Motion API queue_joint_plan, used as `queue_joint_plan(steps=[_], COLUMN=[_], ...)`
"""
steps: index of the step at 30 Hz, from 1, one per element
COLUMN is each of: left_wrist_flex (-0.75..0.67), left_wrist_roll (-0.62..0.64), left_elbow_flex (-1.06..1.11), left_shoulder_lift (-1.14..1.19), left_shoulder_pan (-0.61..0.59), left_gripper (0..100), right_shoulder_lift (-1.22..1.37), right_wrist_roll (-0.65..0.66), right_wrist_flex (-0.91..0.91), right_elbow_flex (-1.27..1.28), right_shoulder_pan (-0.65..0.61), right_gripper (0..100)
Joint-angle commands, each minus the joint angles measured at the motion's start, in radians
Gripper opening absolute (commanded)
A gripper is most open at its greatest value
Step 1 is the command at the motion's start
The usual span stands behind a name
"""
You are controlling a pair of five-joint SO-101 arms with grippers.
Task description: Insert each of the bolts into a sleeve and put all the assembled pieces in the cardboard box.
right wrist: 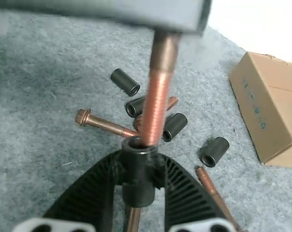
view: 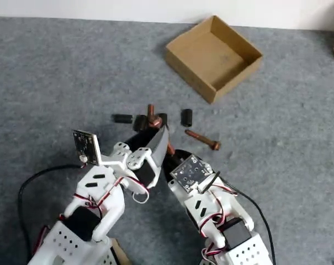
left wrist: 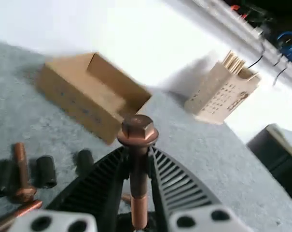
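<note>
Clearly, left tool point(left wrist: 137, 151) grips a bolt point(left wrist: 138, 133) meeting the sleeve point(right wrist: 137, 178) the right tool point(right wrist: 138, 157) clamps.

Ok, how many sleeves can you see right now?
5. The held sleeve is in the right gripper, a bolt tip at its mouth. Four loose sleeves lie on the carpet beyond. The arms may hide others.

Item 1, left arm point(view: 95, 201): I am seeing it leaning forward, its wrist angling inward toward the other arm.
Item 2, left hand point(left wrist: 137, 157): I am reading both fingers pressing in on the shank of a bolt point(left wrist: 138, 131).
Item 3, right arm point(view: 213, 207): I am seeing it leaning forward, its wrist turning in toward the left.
Item 4, right hand point(right wrist: 138, 162): its fingers are clamping a sleeve point(right wrist: 137, 174) at their tips, and it is sitting just beneath the left hand.
</note>
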Motion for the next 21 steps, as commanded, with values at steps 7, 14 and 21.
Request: queue_joint_plan(steps=[7,14,21], left_wrist_flex=[0.002,0.002,-0.002], left_wrist_roll=[-0.005,-0.003,-0.003], left_elbow_flex=[0.021,0.038,0.061], left_shoulder_lift=[-0.035,-0.036,-0.036], left_shoulder_pan=[0.018,0.018,0.013], left_gripper=[1,1,1], right_shoulder_lift=[-0.019,-0.019,-0.019], right_wrist_roll=[-0.002,-0.002,-0.003], right_wrist_flex=[-0.027,-0.027,-0.024], right_elbow_flex=[0.027,0.024,0.016], right_shoulder_pan=[-0.004,-0.004,-0.004], right_gripper=[0.4,0.4,0.4])
